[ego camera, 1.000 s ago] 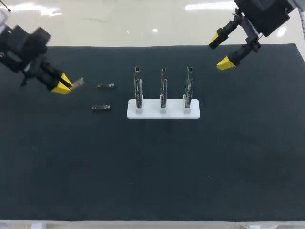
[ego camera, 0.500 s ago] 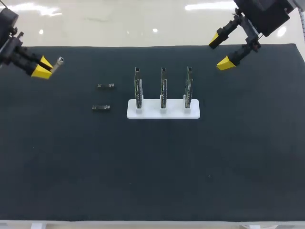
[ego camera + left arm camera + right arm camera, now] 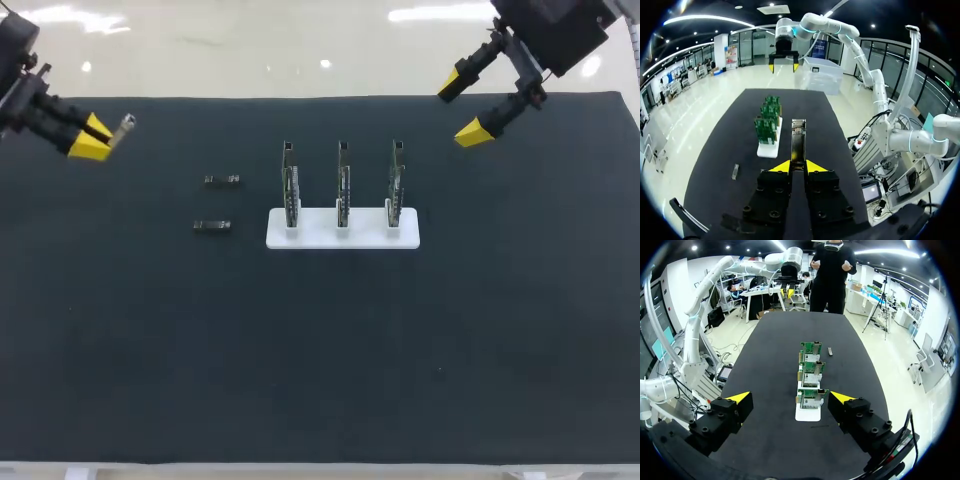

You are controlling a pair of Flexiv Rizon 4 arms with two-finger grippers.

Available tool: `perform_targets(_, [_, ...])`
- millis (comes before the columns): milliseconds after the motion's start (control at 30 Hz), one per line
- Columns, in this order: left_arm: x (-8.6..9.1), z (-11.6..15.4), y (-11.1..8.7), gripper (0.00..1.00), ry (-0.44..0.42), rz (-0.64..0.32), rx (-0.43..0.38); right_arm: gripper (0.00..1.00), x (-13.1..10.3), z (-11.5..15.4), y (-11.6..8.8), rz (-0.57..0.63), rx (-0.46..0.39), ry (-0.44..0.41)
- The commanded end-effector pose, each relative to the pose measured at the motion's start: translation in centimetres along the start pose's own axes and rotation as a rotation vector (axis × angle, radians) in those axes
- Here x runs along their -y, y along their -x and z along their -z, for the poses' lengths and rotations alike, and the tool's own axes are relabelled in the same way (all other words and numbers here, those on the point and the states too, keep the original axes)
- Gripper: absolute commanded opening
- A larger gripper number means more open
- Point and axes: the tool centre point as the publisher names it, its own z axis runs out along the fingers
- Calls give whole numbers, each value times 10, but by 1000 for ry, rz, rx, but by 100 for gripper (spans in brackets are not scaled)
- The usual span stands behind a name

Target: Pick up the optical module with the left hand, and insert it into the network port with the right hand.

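Broadly, you have the black mat (image 3: 320, 350) covering the table, with both arms at its far corners in the head view. Your right gripper (image 3: 462, 108) hangs above the far right corner, fingers spread wide with nothing between them. The right wrist view confirms this: the two yellow tips stand well apart, with the white base and its boards showing in the gap.

Your left gripper (image 3: 93, 139) is over the far left edge, its fingers drawn narrow and clamped on the optical module (image 3: 124, 124). The head view gives you only a small pale stub past the yellow tips. The left wrist view shows far more: a slim metal bar pinched from both sides, pointing straight ahead of the fingers and held above the mat.

Near the mat's middle stands the white base (image 3: 343, 238), carrying three green boards (image 3: 343, 185) upright in a row. From the head view they read as narrow strips. The right wrist view shows you their green faces, lined up one behind another ahead of that gripper.

Smallest of all, two spare modules lie flat on the mat between the left gripper and the base, the farther spare (image 3: 222, 180) and the nearer spare (image 3: 212, 227). The left wrist view catches only one of them, beside the gripper.
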Motion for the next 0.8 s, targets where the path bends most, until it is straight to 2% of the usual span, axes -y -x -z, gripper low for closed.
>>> perform_targets(33, [-6, -14, -1, 0, 28, -77, 165, 100, 1, 0, 0, 1, 1, 1])
perform_targets(67, [-9, -19, 3, 0, 55, -106, 216, 100, 1, 0, 0, 1, 1, 1])
perform_targets(200, [-17, -33, 13, 0, 64, -119, 316, 100, 1, 0, 0, 1, 1, 1])
perform_targets(433, [-24, -54, 26, 0, 3, -140, 467, 100, 1, 0, 0, 1, 1, 1])
perform_targets(567, [-33, -69, 37, 0, 18, -147, 518, 100, 1, 0, 0, 1, 1, 1])
perform_targets(800, [-49, -98, 54, 0, 51, -133, 547, 100, 1, 0, 0, 1, 1, 1])
